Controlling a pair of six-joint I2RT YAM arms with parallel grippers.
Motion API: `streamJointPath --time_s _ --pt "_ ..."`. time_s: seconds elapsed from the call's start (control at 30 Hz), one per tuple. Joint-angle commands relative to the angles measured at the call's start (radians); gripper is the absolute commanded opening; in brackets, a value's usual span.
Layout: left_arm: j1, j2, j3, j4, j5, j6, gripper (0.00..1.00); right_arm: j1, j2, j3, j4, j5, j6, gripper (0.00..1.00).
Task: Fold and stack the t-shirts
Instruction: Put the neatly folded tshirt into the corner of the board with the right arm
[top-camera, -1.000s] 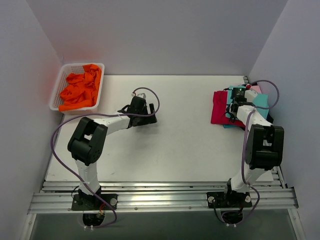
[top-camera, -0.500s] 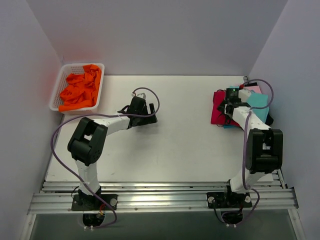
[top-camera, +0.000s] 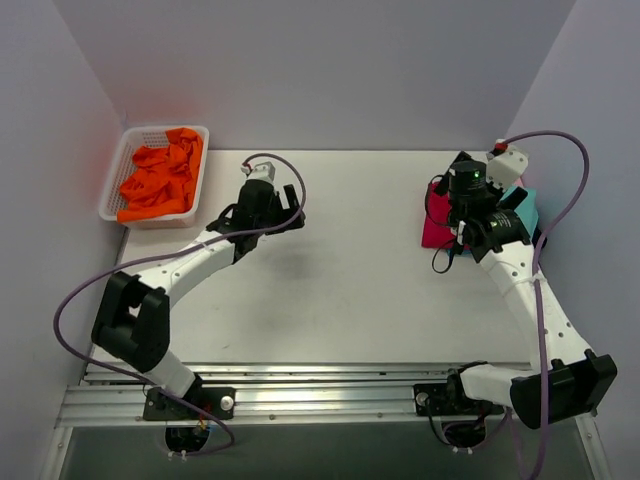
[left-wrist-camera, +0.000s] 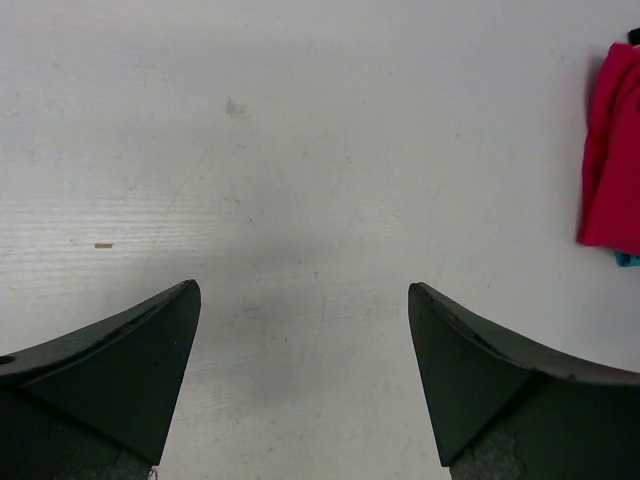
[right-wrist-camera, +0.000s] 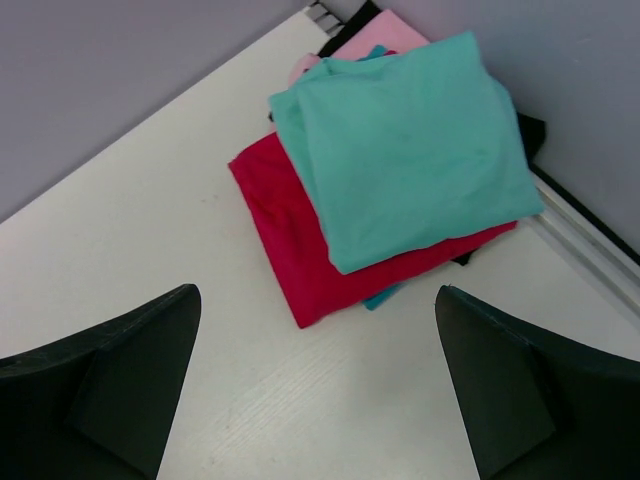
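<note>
A folded stack of t-shirts lies at the far right of the table. The teal t-shirt (right-wrist-camera: 405, 150) is on top, the crimson one (right-wrist-camera: 290, 240) under it, and pink (right-wrist-camera: 385, 35) and black (right-wrist-camera: 530, 130) edges show beneath. My right gripper (right-wrist-camera: 315, 292) hovers open above the stack's near-left side with nothing between its fingers; in the top view the right gripper (top-camera: 462, 205) covers part of the stack (top-camera: 435, 228). My left gripper (left-wrist-camera: 303, 287) is open over bare table, and the crimson t-shirt's edge (left-wrist-camera: 612, 150) shows far to its right. In the top view the left gripper (top-camera: 285, 208) is left of centre.
A white mesh basket (top-camera: 118, 170) at the back left corner holds crumpled orange fabric (top-camera: 160, 178). Grey walls close in the back and both sides. A metal rail (top-camera: 320, 395) runs along the near edge by the arm bases.
My right gripper has opened, let go of the teal t-shirt on the stack and risen away from it. My left arm has lifted and swung slightly back and left.
</note>
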Motion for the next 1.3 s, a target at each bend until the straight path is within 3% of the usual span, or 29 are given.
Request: streamJointPath --time_s 0.0,0.43,1.27 --pt "-0.006 -0.091 -0.028 -0.046 -0.087 0.028 0.94 -0.003 0.006 -0.014 -0.122 0.177 -0.013 1.0" --pt "-0.004 -0.361 -0.12 -0.078 -0.153 0.045 0.94 -0.001 0.001 -0.019 -0.131 0.186 -0.001 1.0" --pt "-0.001 -0.426 -0.126 -0.113 -0.208 0.059 0.94 -0.001 0.043 0.009 -0.211 0.303 0.068 1.0"
